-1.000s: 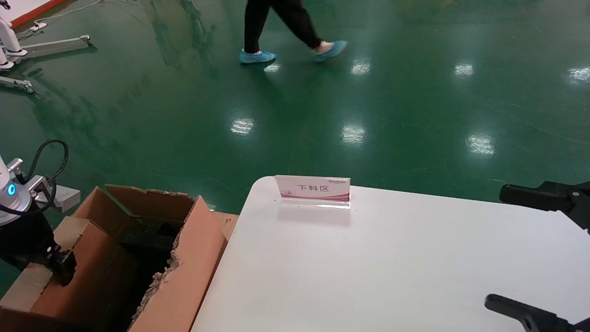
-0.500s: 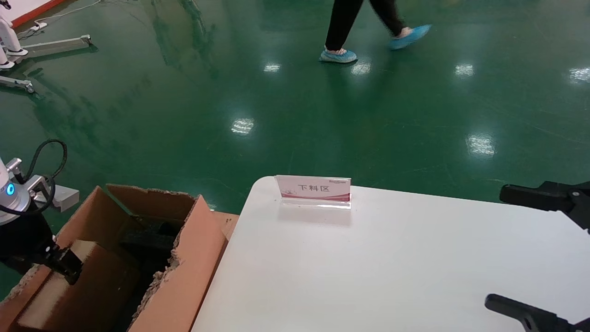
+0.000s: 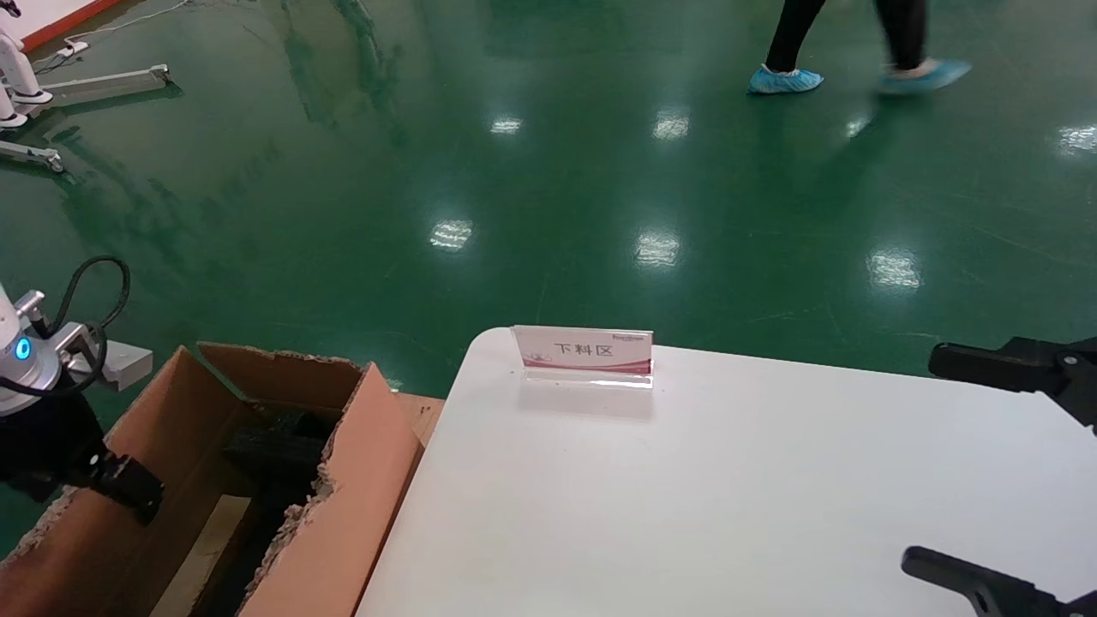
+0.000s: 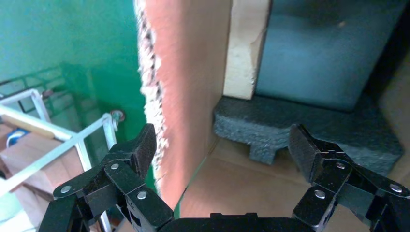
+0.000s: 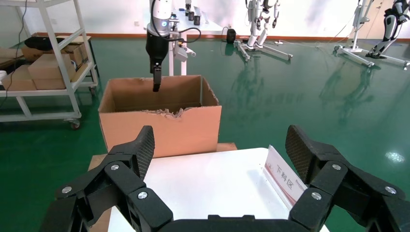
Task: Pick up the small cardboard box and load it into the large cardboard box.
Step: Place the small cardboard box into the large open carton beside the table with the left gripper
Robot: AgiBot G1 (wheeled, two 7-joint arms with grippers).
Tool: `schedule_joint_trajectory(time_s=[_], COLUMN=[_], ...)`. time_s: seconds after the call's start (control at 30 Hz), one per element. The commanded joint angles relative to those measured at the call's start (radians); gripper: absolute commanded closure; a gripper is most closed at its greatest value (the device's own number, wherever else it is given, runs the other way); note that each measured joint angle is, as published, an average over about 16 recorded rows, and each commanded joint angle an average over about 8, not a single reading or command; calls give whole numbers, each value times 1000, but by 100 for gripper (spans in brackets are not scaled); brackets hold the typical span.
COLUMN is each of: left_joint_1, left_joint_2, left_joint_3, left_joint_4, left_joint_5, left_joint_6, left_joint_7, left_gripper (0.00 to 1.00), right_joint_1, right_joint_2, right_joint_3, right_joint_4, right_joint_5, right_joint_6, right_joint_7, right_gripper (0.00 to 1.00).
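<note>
Small cardboard box point(image 3: 206, 553): lies inside the large carton, low down at about 7 o'clock in the head view; only a pale tan strip of one face shows there. In the left wrist view the smooth brown face point(image 4: 227, 191) under the fingers is the inside of the large carton.
Large cardboard box point(image 3: 343, 480): stands on the floor just beside the counter's left edge, torn flap edges up, black foam point(image 4: 309, 133) inside.
Left pincer point(image 4: 222, 145): fingers spread wide apart, holding nothing, hanging at the carton's left wall point(image 3: 86, 531), one finger outside it and one inside.
Right pincer point(image 5: 220, 145): fingers wide apart and empty, parked over the counter point(image 3: 728, 497) at about 4 o'clock in the head view.
Task progress: judged from how things lie, the loading appears done.
Handling: the small box is likely light and fairly stiff, with flat smooth faces that could slip under a weak pinch; thin walls may dent if squeezed hard.
Where to take hold: if regrasped, across two opposite flat sides near the middle, clear of the foam and of the ragged wall.
Risk: a finger catching the torn flap edge on the way out.
Other: a small sign point(image 3: 583, 351) stands at the counter's far edge, at about 12 o'clock.
</note>
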Motion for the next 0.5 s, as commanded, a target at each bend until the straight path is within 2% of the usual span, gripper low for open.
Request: schedule_joint_trajectory(time_s=[0.03,0.2,0.5], left_joint_1=[-2,-33,-153], left_joint_2=[3,12,-14], left_joint_3=[-8,-45,-133], left_joint_4=[-1,-23,-126], left_joint_5=[-2,-12,-56], left_joint_6=[0,10,20], left_joint_7=[5,46,174], left_gripper=[0,0,0], right_joint_1=[0,0,0], right_joint_2=[0,0,0], right_joint_3=[0,0,0], right_joint_4=[0,0,0], right_joint_5=[0,0,0], right_joint_6=[0,0,0], right_joint_7=[0,0,0], right_gripper=[0,0,0])
